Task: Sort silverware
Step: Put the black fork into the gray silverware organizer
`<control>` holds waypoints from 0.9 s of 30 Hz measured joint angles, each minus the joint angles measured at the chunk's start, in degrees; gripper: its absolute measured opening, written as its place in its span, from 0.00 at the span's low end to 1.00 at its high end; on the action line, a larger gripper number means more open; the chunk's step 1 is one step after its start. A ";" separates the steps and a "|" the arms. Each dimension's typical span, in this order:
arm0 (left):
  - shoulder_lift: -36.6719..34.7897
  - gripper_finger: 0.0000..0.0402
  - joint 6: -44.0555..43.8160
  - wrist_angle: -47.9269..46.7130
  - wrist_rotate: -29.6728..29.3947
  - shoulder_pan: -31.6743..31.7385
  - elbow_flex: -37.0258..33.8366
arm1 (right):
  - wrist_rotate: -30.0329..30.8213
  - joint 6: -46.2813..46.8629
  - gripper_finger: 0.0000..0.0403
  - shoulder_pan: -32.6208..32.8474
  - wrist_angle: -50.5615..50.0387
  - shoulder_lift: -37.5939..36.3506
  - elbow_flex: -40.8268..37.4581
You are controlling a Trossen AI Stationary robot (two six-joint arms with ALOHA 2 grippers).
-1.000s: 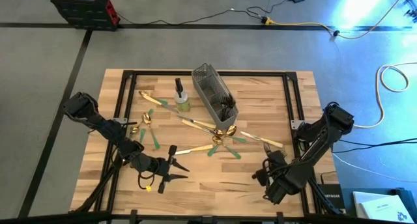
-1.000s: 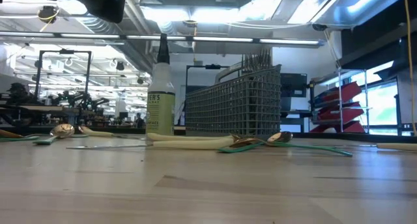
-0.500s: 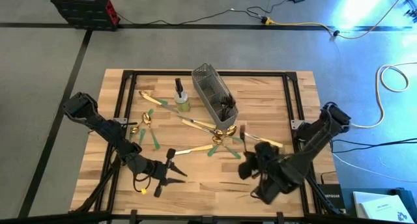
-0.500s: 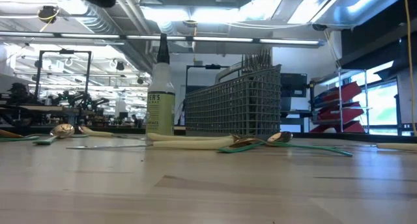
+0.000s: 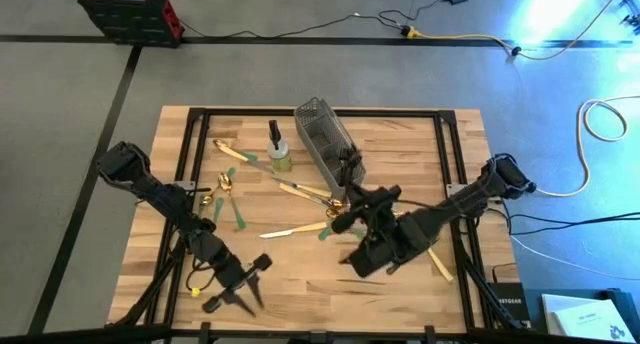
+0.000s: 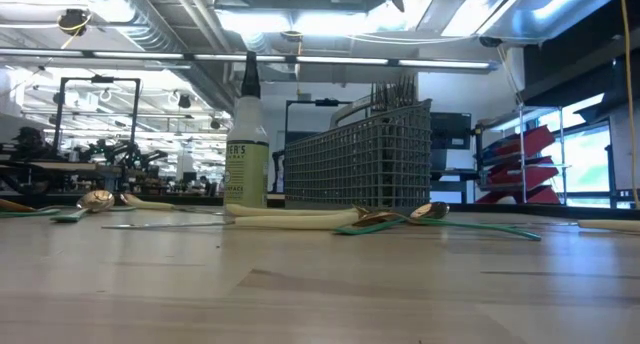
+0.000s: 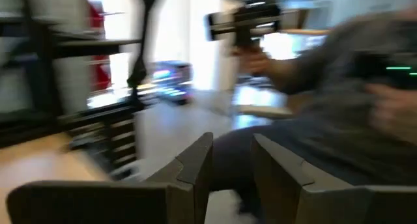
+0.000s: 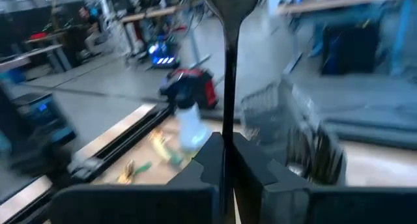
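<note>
The left claw (image 5: 243, 289) hangs over the near-left corner of the wooden counter (image 5: 300, 274), and in its own wrist view its two dark fingers (image 7: 192, 165) stand a narrow gap apart with nothing between them. Well beyond that claw, toward the counter's middle, lie a gold spoon (image 5: 226, 181) and a green-handled piece (image 5: 240, 212), with another gold spoon (image 5: 222, 146) farther off near the far-left corner. To the claw's right and ahead of it a cream-handled knife (image 5: 293, 230) lies flat, apart from both claws. Farther back stands the small spray bottle (image 5: 277, 150) of green liquid, and just beside it to the right the grey wire-mesh caddy (image 5: 325, 137), which holds dark pieces at its near end; from the low view the bottle and caddy stand upright behind a long cream handle (image 6: 290, 220) and a gold spoon bowl (image 6: 428, 211) lying on the wood. The right claw (image 5: 352, 210) is out over the counter's middle, just in front of the caddy's near end, above the cluster of gold and green silverware there. Its fingers (image 8: 212, 160) are pinched tight on the thin dark handle of a black utensil (image 8: 229, 68), which stands straight up from the claw with its broad end topmost. To the right of that arm a cream-handled piece (image 5: 438, 264) lies near the counter's near-right edge.
</note>
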 joint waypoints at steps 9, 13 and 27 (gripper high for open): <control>0.00 0.22 3.46 0.08 3.52 -0.93 0.00 | 1.58 -0.54 0.00 -8.27 4.02 5.33 -0.13; 0.00 0.22 3.26 0.03 3.78 -1.22 0.00 | 0.04 0.87 0.00 -11.22 3.63 7.20 -0.17; 0.00 0.22 3.91 -1.88 3.87 -1.93 -0.02 | -4.54 9.73 0.00 -14.41 -8.25 8.91 -0.20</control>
